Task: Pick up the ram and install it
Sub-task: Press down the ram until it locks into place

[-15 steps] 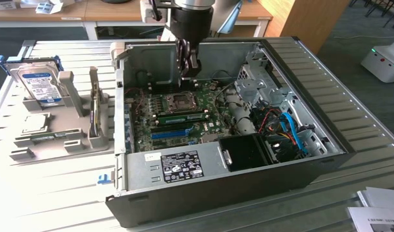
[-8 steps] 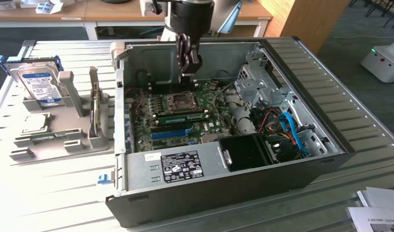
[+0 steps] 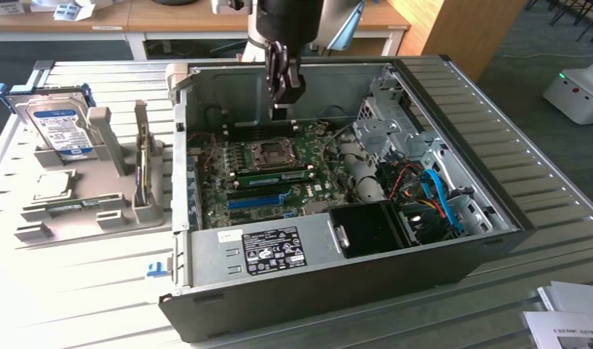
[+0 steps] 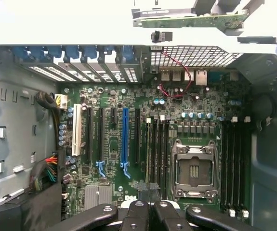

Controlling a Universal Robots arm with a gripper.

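Surroundings: open PC case [image 3: 452, 240], motherboard [image 4: 114, 144] exposed; empty CPU socket [image 3: 273, 151], blue slot [image 3: 255, 201], cables [image 3: 427, 193] by the drive cage.
Tray: grey tray [image 3: 44, 229] at the exterior view's left, hard drive [image 3: 61, 127] and a green board [image 3: 141, 156] on edge.
Gripper: gripper [image 3: 282, 109] hangs above the socket, fingers [image 4: 136, 211] pressed together, nothing visibly between them.
Ram: ram [image 3: 273, 176], thin green stick, apparently seated on edge just beside the socket.
Long axis: parallel to the blue slot.
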